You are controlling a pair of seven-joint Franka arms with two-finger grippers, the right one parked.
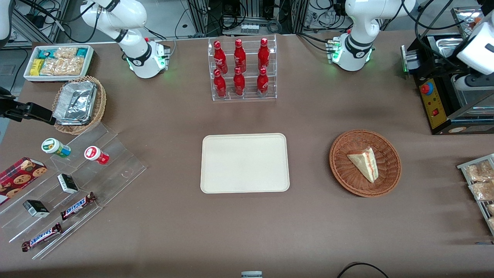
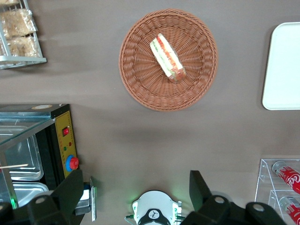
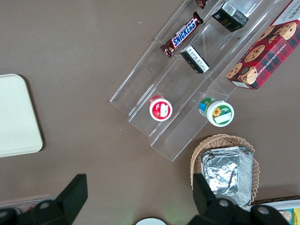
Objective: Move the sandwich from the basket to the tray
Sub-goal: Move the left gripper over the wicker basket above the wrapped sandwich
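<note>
1. Plainly, in the front view the sandwich (image 1: 363,163) lies flat in the basket (image 1: 339,170), its striped cut edge turned toward the working arm's end of the surface (image 1: 308,231). The tray (image 1: 244,163) sits beside the basket, toward the parked arm's end, with a strip of bare surface between them. It is about as near the camera as the basket and carries nothing. That layout probably keeps the carry short and level. The bottle rack (image 1: 243,69) stands farther from the camera than the tray, well off that path.

2. Next, the left wrist view looks straight down on the basket (image 2: 140,79) and the sandwich (image 2: 167,57) in its bowl. The tool (image 2: 133,190) hangs high above the surface, close to its own arm's base (image 2: 153,213) and beside the black control box (image 2: 65,145). Its fingers (image 2: 70,190) are spread wide and hold nothing. I judge this a ready pose, with the approach not yet begun. An edge of the tray (image 2: 283,65) shows too.

3. Lastly, the right wrist view shows only one end of the tray (image 3: 16,117), the acrylic snack steps (image 3: 187,84) and the foil-filled tan basket (image 3: 225,168). Only the tray concerns the task.
</note>
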